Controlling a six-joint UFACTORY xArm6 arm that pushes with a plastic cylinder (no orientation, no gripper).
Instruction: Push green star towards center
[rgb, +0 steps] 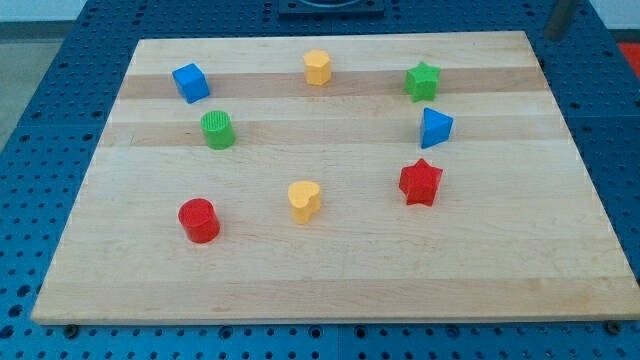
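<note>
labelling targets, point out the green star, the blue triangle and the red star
green star (423, 81), camera view, middle of its top face
blue triangle (436, 127), camera view, middle of its top face
red star (421, 181), camera view, middle of its top face

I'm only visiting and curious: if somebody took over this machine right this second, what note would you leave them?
My tip: a dark rod shows at the view's top right corner, off the board; its very end is hard to make out, and it is apart from every block.
Green star: near the board's top right, above the blue triangular block, right of the yellow block.
Done: nothing that shows; the star sits far from the center.
Left: bring the tip to the star's upper right side and push it down-left toward the middle.
</note>
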